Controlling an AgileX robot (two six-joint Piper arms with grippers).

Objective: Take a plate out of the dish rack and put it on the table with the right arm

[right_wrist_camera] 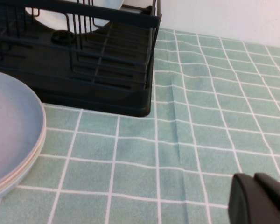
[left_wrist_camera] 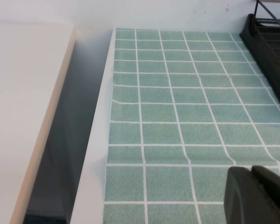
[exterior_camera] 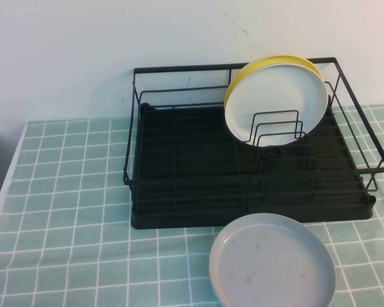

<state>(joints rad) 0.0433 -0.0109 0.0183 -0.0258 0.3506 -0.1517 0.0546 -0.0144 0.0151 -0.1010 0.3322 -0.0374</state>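
The white plate (exterior_camera: 278,102) stands upright between the wire dividers at the back right of the black dish rack (exterior_camera: 179,173), with a yellow plate (exterior_camera: 269,62) right behind it. Part of the white plate also shows in the right wrist view (right_wrist_camera: 51,16). Neither arm shows in the high view. My right gripper (right_wrist_camera: 254,179) is shut and empty, low over the green tiled table (exterior_camera: 64,211), to the right of the rack's front corner (right_wrist_camera: 147,100). My left gripper (left_wrist_camera: 253,171) is shut and empty over the table's left part.
A dull grey plate (exterior_camera: 272,262) lies flat on the table in front of the rack and shows in the right wrist view (right_wrist_camera: 9,135). The table's left edge (left_wrist_camera: 95,154) drops to a dark gap beside a beige surface (left_wrist_camera: 23,116).
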